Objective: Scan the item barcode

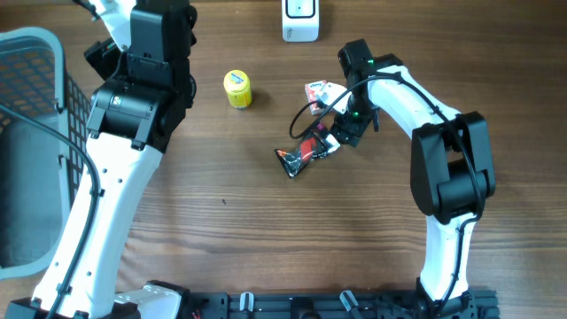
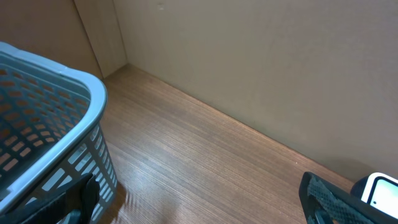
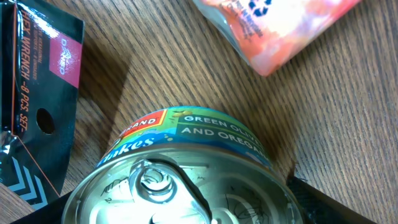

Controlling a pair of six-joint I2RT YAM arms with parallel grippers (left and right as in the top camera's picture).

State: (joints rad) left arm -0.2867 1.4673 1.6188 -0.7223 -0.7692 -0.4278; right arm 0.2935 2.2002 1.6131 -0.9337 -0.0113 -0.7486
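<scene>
Looks like a mock shop checkout rigged in a lab: plain wooden table (image 1: 266,248), grey plastic shopping basket (image 1: 40,40) at the left, white scanner (image 1: 300,19) at the far edge, grocery tin (image 3: 186,168) and yellow tub (image 1: 237,89), bare board wall (image 2: 261,56) behind.

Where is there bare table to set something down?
Free: the table from the black wrench packet down to the near edge; also the gap between yellow tub and pink packet. Crowded: around the right end effector, over the can.
</scene>
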